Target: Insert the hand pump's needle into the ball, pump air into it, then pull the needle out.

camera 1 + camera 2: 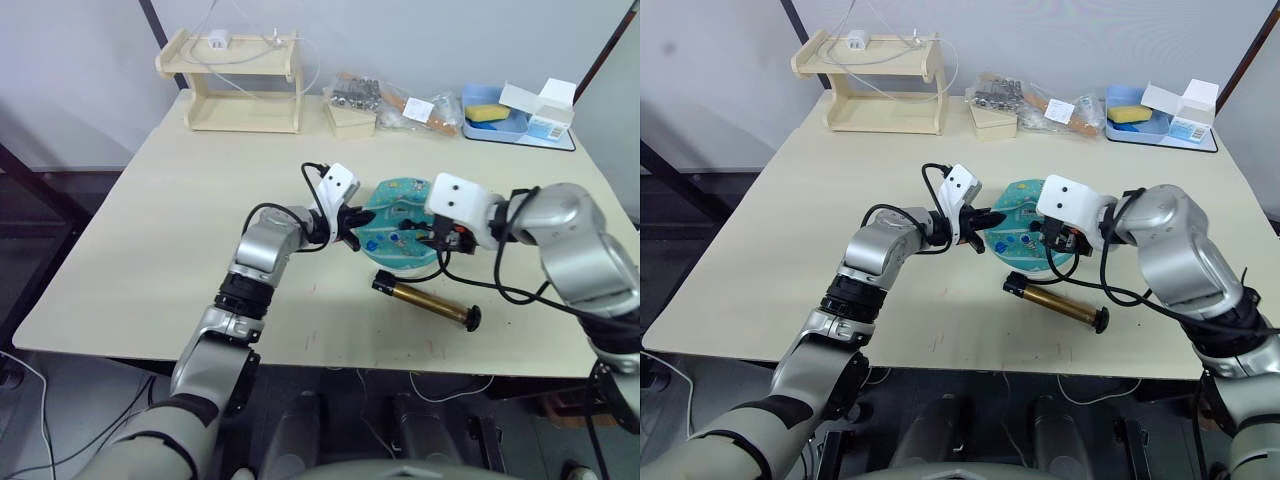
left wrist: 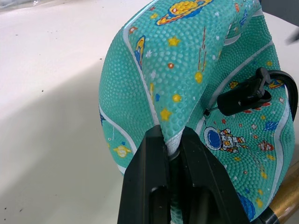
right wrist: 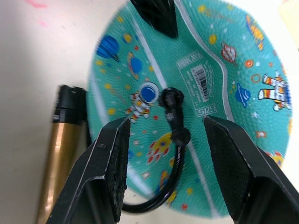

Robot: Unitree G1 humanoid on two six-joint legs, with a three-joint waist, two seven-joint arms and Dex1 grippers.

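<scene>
The teal ball (image 1: 392, 215) lies flattened at mid-table, right of centre. My left gripper (image 1: 352, 222) is shut on a raised fold of its left edge (image 2: 173, 137). My right gripper (image 3: 166, 123) hangs open over the ball's right side, with its fingers (image 3: 112, 172) on either side of the needle's black fitting (image 3: 170, 100) and not touching it. The thin needle (image 2: 209, 109) runs from the fitting (image 2: 243, 95) to the ball's surface beside an astronaut print. The hand pump (image 1: 425, 298) lies on the table in front of the ball, and its black hose (image 3: 159, 200) curves up to the fitting.
A wooden shelf (image 1: 243, 85) stands at the table's back left. Along the back edge are a small box (image 1: 350, 120), clear bags of parts (image 1: 400, 100), a blue tray with a sponge (image 1: 495, 115) and a white box (image 1: 545, 105).
</scene>
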